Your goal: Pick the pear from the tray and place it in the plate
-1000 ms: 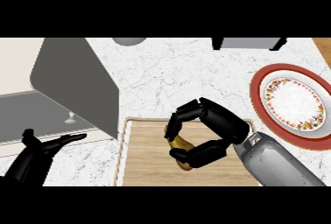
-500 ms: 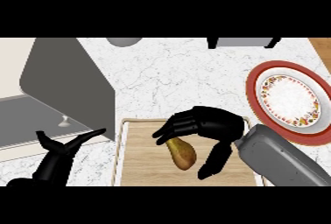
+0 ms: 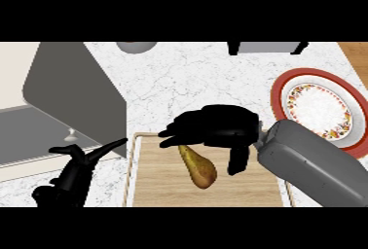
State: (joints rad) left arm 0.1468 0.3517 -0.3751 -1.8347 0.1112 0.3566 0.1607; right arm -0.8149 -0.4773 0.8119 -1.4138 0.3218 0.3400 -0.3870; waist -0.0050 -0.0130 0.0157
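The right hand (image 3: 215, 129) is hovering over the 12 o'clock end of the wooden tray (image 3: 161, 189), its fingers (image 3: 179, 132) half-bent over the pear's (image 3: 199, 168) narrow tip and its thumb hanging apart at 3 o'clock, gripping nothing. The pear is lying on the tray. The plate (image 3: 283, 92) is sitting on the counter (image 3: 187, 78) at 2 o'clock. At 8 o'clock, the left hand (image 3: 72, 175) is resting with its fingers straight.

There is one pear (image 3: 197, 168), one tray (image 3: 158, 187) and one plate (image 3: 316, 74). Two black hands show, the left hand (image 3: 79, 168) and the right hand (image 3: 215, 129). There is one cabinet (image 3: 43, 131), and one tabletop (image 3: 194, 78) with two grey items at its far edge, one round (image 3: 137, 46) and one boxy (image 3: 266, 47).
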